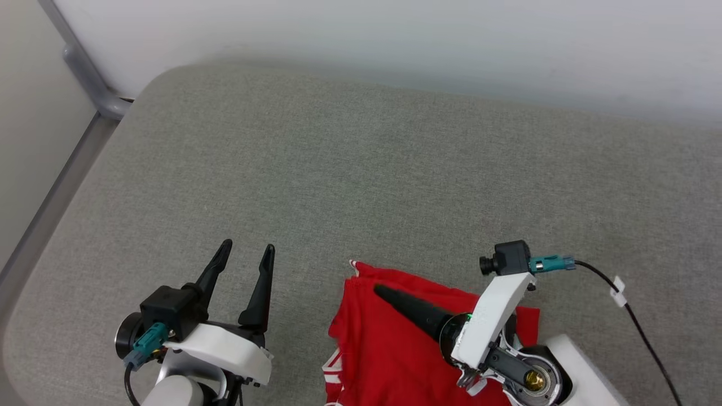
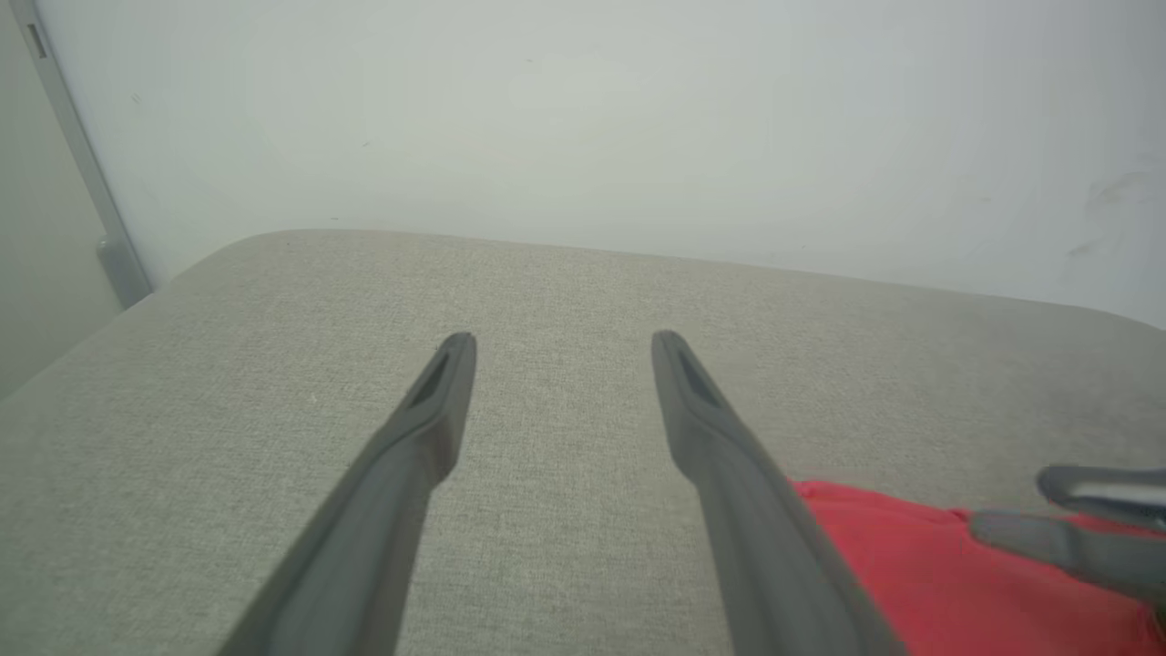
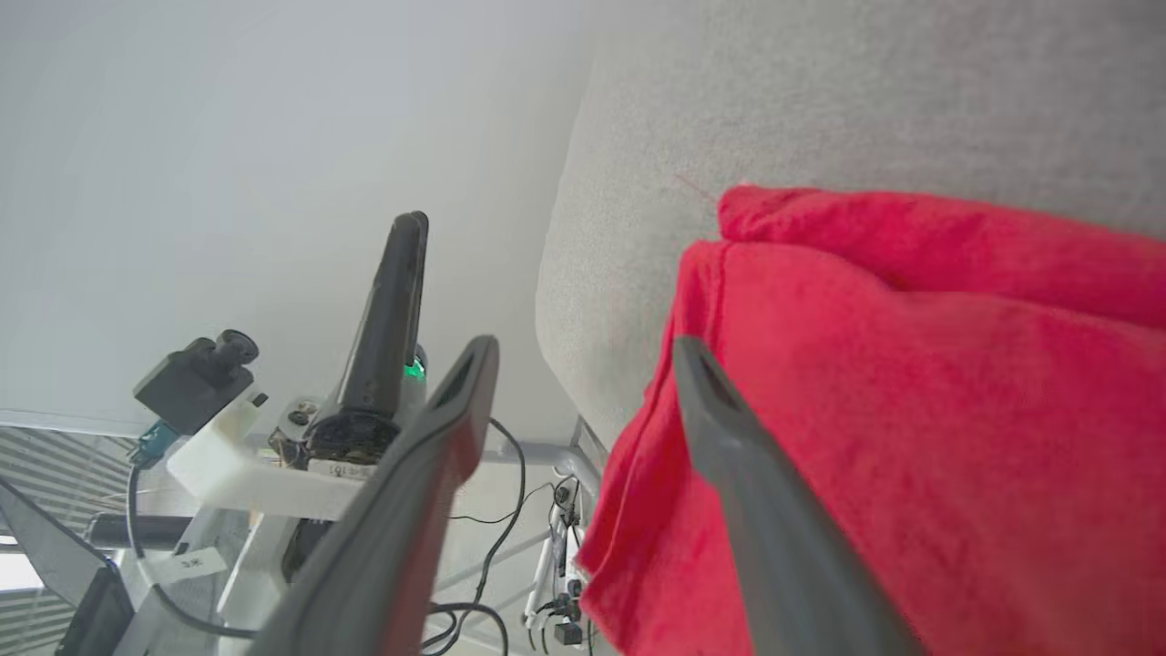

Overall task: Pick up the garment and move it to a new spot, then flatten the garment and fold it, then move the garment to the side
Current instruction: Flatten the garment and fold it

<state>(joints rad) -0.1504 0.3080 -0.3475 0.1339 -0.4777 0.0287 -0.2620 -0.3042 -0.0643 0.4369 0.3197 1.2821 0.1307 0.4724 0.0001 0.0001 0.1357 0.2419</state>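
Closest to the robot, at the near edge of the grey fabric-covered worktop, lies the garment. It is a red jersey gathered into a rumpled, partly doubled-over heap before the robot's right side, and its nearest part runs off the bottom of the head view. A strip of red-and-white striped trim shows at its near left edge.

The right end effector is over the heap with its jaws spread wide and no cloth pinched between them. In the right wrist view one finger lies across the red cloth, though I cannot tell whether it touches or sits just above. The other finger is off the cloth's left edge. In the head view one dark finger of it points up and to the left across the jersey. It sits under the white wrist bracket and its small black wrist camera, from which a black cable trails off to the right over the worktop.

Just beside the garment, on the robot's left and apart from the cloth, the left end effector hangs above the grey fabric. Its jaws are wide apart and hold nothing, and its fingers point away from the robot.

Beyond both, the worktop runs on as plain grey fabric out to its rounded far corner. Behind it stands a white wall, and at the far left a grey metal rail runs down beside the worktop's edge
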